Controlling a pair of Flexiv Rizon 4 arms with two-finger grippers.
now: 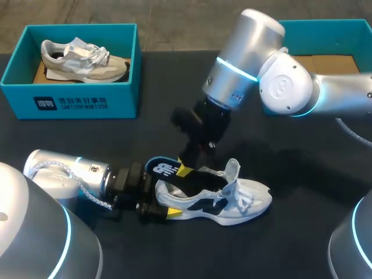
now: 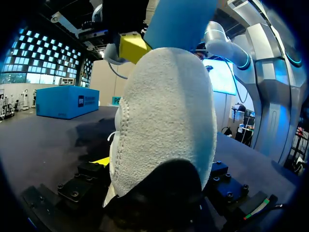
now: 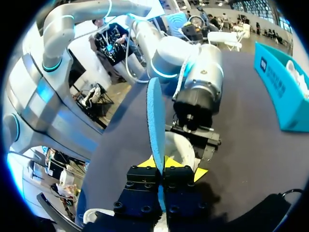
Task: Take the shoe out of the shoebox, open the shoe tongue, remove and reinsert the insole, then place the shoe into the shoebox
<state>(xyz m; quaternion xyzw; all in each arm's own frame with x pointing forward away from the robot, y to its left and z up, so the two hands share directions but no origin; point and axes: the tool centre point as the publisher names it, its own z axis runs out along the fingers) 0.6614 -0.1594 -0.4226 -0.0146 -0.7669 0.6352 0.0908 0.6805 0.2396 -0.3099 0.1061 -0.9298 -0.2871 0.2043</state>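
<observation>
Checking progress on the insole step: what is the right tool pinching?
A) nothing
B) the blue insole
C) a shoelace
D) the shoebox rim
B: the right tool is shut on the thin blue insole, which stands edge-on between its yellow tips, above the shoe on the table.

The right tool [image 3: 160,165] clamps the upright blue insole [image 3: 154,113], the white shoe [image 3: 181,148] just ahead.

The black table [image 1: 302,192] carries three things: a teal shoebox [image 1: 70,102] at the far left (a beige sneaker [image 1: 81,58] lies inside), a second teal box [image 1: 325,29] at the far right, and a white-and-navy sneaker [image 1: 250,200] upright near the front.
</observation>
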